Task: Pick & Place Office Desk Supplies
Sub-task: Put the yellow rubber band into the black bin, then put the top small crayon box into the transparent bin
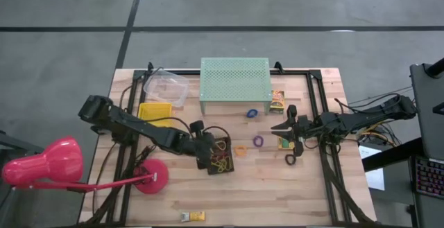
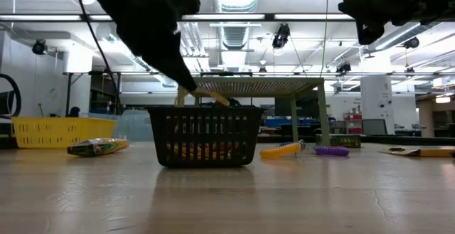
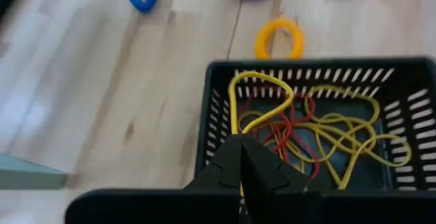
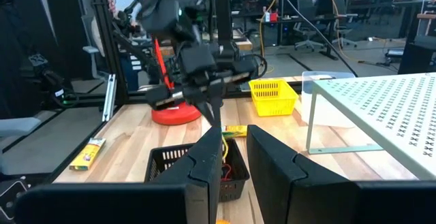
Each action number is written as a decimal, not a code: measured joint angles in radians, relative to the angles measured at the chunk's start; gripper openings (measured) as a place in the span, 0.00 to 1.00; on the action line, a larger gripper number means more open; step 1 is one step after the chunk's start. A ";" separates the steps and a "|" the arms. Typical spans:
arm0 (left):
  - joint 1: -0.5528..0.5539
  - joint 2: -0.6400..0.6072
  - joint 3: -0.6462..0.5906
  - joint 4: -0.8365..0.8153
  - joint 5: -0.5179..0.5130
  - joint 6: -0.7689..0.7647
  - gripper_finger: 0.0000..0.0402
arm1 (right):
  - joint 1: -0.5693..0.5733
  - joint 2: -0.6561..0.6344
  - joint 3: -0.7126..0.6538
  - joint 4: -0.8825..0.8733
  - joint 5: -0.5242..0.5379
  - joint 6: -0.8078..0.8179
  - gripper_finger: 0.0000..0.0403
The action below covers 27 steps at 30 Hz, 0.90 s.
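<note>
Slatted black plastic basket (image 3: pixel 310 115) on smooth pale wooden table (image 1: pixel 277 186)

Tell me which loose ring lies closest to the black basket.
The orange ring, just beside the black basket; the purple and blue rings lie farther off.

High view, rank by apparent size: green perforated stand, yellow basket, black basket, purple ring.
1. Green perforated stand, clearly the largest.
2. Yellow basket.
3. Black basket, close to the yellow one and partly covered by the left claw, so this order is unsure.
4. Purple ring, smallest.

Wooden table (image 1: pixel 312 186) bears black basket (image 1: pixel 222 157), stand (image 1: pixel 234 82), lamp base (image 1: pixel 150 177)
</note>
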 joint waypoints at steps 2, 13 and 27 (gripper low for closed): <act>0.000 0.022 0.000 -0.002 0.019 -0.015 0.01 | 0.000 0.000 0.000 0.000 0.000 0.000 0.17; -0.001 0.070 0.000 -0.010 0.052 -0.047 0.01 | 0.000 0.000 0.000 0.000 0.000 0.000 0.17; -0.001 0.070 0.000 -0.010 0.075 -0.050 0.19 | 0.000 0.000 0.000 0.000 0.000 0.000 0.17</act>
